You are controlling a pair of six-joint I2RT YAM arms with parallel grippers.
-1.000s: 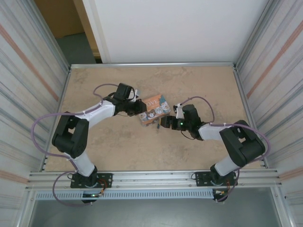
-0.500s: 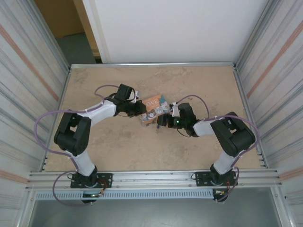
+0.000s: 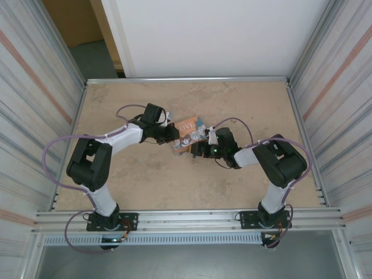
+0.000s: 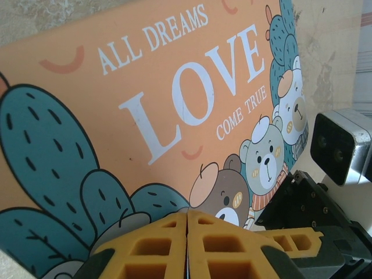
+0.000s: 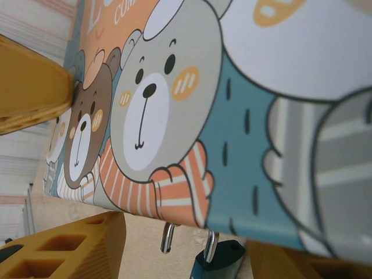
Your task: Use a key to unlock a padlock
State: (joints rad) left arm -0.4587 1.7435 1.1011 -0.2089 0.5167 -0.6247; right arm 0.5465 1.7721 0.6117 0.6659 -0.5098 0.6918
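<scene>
While the padlock (image 5: 224,260) hung just under the near edge of the orange tin (image 5: 174,87), its blue body low in the right wrist view and its thin silvery shackle (image 5: 210,244) running up behind the tin's rim, you were, by my reading, at the removing step: getting hold of the open lock to take it off the tin. Whether the shackle was hooked through a clasp on the tin I could not tell. I could not make out the key, on the table or in a finger, but the unlocking itself looked already done. The next move, as I judge it, called for a careful close of your right gripper on the small lock body without shoving the tin, and then for taking the lock off. A lock that small would likely swing or slip if caught by the shackle alone.

Your right gripper (image 3: 199,149) sat at the tin's near right corner, its yellow fingers (image 5: 75,247) spread with the padlock between them and a clear gap on one side, nothing pinched that I could see. Your left gripper (image 4: 187,225) stood at the tin's left end, fingers pressed flat together with nothing between them, the tips just beside or touching the printed lid, I could not tell which. Both arms reached in low from the near edge of the table (image 3: 145,180), elbows bent outward, forearms converging on the tin near the table's middle, wrists facing each other across it
</scene>
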